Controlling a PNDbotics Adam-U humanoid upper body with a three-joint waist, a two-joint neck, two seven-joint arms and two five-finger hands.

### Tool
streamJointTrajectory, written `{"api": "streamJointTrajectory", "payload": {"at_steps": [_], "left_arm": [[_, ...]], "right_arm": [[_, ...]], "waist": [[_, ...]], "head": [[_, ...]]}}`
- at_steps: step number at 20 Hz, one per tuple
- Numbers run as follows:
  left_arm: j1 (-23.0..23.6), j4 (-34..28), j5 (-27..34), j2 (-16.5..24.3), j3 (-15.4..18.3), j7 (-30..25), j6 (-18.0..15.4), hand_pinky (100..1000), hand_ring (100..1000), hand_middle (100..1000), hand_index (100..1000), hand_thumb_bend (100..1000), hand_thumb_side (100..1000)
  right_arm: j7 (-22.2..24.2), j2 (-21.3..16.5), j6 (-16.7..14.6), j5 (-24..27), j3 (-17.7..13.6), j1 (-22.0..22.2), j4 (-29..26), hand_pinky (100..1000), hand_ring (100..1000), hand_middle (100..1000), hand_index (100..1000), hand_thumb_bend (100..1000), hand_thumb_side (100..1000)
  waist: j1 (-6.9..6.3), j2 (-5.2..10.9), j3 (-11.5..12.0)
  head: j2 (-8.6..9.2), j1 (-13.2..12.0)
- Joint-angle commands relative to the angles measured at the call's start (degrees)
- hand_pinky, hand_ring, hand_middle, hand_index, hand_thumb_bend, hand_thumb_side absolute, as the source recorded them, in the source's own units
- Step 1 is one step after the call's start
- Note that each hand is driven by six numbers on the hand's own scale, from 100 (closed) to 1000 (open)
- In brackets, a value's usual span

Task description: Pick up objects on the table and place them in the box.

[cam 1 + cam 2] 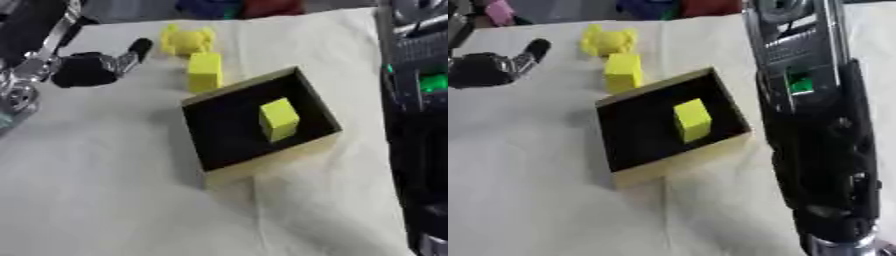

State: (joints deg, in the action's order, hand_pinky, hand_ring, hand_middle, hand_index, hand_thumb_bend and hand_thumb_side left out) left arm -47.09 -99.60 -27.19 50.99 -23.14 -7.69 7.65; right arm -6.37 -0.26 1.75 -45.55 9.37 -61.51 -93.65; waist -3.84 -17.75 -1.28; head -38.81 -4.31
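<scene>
White cloth covers the table (105, 190). The box (229, 171) holds one yellow block (278, 119); another block (204, 71) and a yellow lump (185, 40) lie beyond. Left hand (87, 69) open, empty; right hand's state cannot be told.

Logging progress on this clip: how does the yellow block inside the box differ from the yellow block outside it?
The block in the box sits on the dark floor of the box, so it is already placed; the block outside lies on the white cloth just beyond the box's far rim, still to be picked. The outside one lies nearer the left hand. Both are yellow, boxy and untouched by either hand.
</scene>
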Motion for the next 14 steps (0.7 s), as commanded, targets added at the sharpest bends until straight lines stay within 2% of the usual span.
{"api": "streamJointTrajectory", "payload": {"at_steps": [1, 2, 6, 10, 14], "left_arm": [[-3.8, -1.2, -2.1, -1.3, 5.0, -19.2, -0.3, 822, 808, 826, 984, 530, 652], [-4.7, -1.4, -2.8, -1.8, 5.7, -22.5, -0.5, 836, 817, 835, 991, 583, 643], [-7.7, 0.4, -5.8, -4.1, 5.9, -28.8, -1.9, 853, 830, 843, 997, 624, 607], [-10.4, 3.8, -8.4, -6.7, 5.2, -31.7, -4.3, 865, 842, 851, 1000, 619, 576], [-12.9, 8.0, -10.1, -9.0, 4.2, -35.3, -5.8, 873, 851, 858, 1000, 596, 501]], "right_arm": [[-5.0, 1.0, -1.1, -1.4, 1.2, -1.1, 2.5, 803, 786, 704, 884, 100, 887], [-5.6, 1.2, -1.3, -1.7, 1.2, -1.2, 3.1, 803, 786, 703, 884, 100, 887], [-6.8, 1.9, -1.8, -2.5, 1.3, -1.5, 4.0, 803, 785, 700, 883, 100, 876], [-7.1, 2.3, -2.1, -2.6, 1.3, -1.4, 3.8, 803, 784, 698, 883, 100, 887], [-7.3, 2.7, -2.3, -2.8, 1.1, -1.1, 3.1, 803, 785, 698, 883, 100, 868]], "waist": [[-0.17, 1.6, 0.3], [-0.18, 1.64, 0.3], [-0.15, 1.79, 0.0], [-0.12, 1.89, -0.4], [-0.19, 1.85, -0.8]], "head": [[-0.55, 0.2], [-0.59, 0.1], [-0.73, -0.3], [-0.68, -0.6], [-0.56, -1.0]]}}
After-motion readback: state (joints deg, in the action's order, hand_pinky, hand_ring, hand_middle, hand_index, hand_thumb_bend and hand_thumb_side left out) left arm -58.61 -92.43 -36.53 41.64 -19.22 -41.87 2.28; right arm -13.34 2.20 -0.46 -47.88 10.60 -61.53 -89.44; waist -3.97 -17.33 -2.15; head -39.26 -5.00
